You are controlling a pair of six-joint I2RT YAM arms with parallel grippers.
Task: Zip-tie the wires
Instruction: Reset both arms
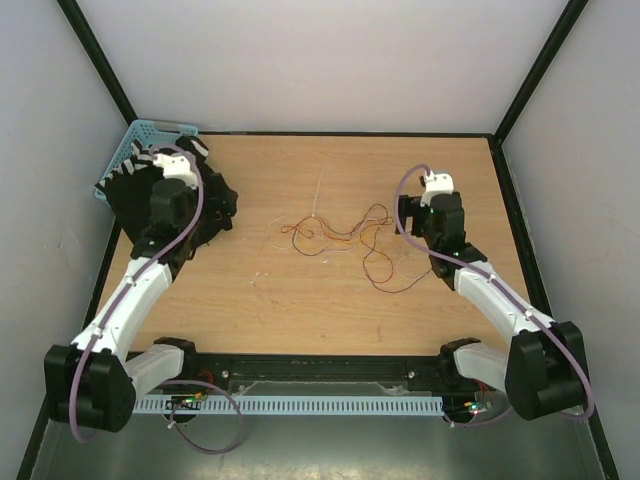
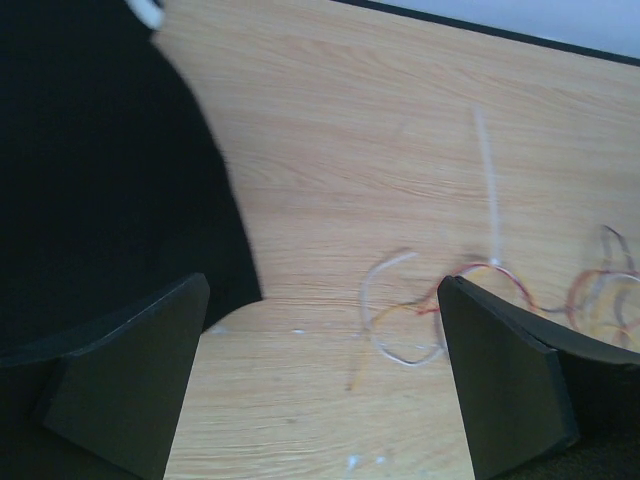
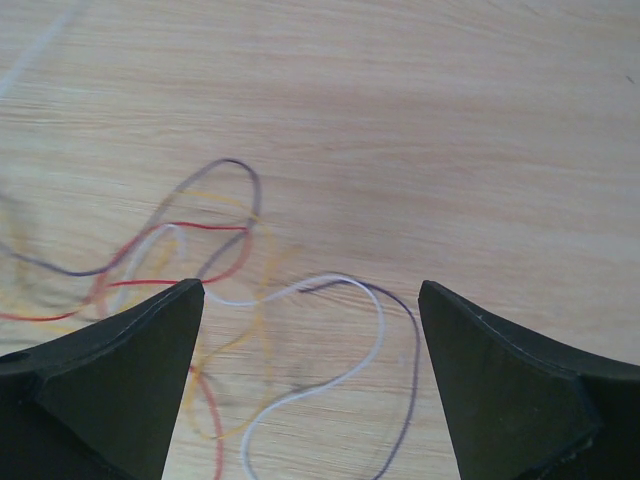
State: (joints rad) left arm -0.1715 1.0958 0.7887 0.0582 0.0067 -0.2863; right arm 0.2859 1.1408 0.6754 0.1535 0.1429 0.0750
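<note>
Red, dark and whitish strands make up the wires (image 1: 335, 232), a loose tangle lying flat on the wooden table (image 1: 260, 310) between your two arms. Its long axis runs left to right, and one dark loop trails off its right end toward the arm bases. Your right gripper (image 3: 310, 290) hangs tilted just right of that right end, jaws wide apart and empty, with strands crossing the gap beneath them. Your left gripper (image 2: 322, 290) sits off the tangle's left end, jaws also apart and holding nothing; the nearest curls lie toward its right finger, not centred. A pale straight strip (image 2: 489, 180), perhaps the zip tie, lies just behind that left end. Your right arm looks the better placed to gather the strands.
</note>
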